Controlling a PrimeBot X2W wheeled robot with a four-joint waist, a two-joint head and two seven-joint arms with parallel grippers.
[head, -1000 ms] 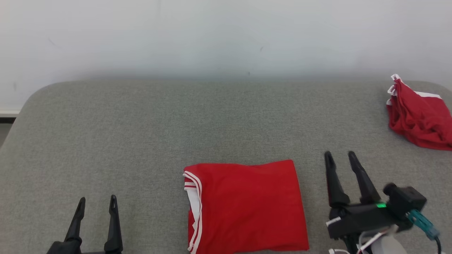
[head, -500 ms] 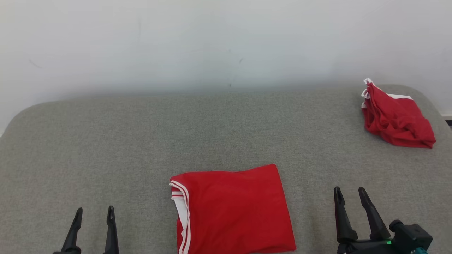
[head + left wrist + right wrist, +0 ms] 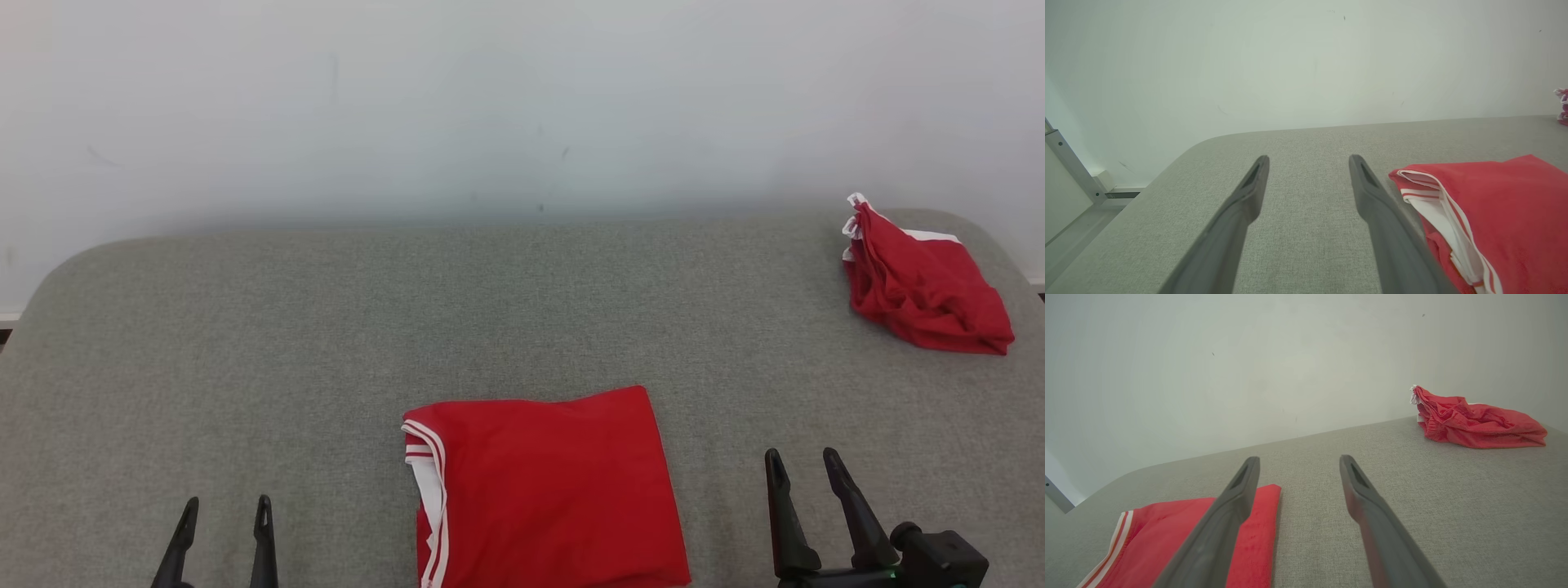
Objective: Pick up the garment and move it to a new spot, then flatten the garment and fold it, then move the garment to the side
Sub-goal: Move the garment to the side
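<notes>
1. Folded garment: 6 o'clock on the counter, lying free.
2. Right gripper: wide open, empty, has withdrawn toward 5 o'clock.
3. Left gripper: likewise open and empty, 7 o'clock; the move aside is pending.

Plain lab-like room, grey padded table, bare white wall

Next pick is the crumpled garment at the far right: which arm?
Right: right gripper, open, sits on the side of the crumpled garment; left gripper has the folded garment in between.
</notes>
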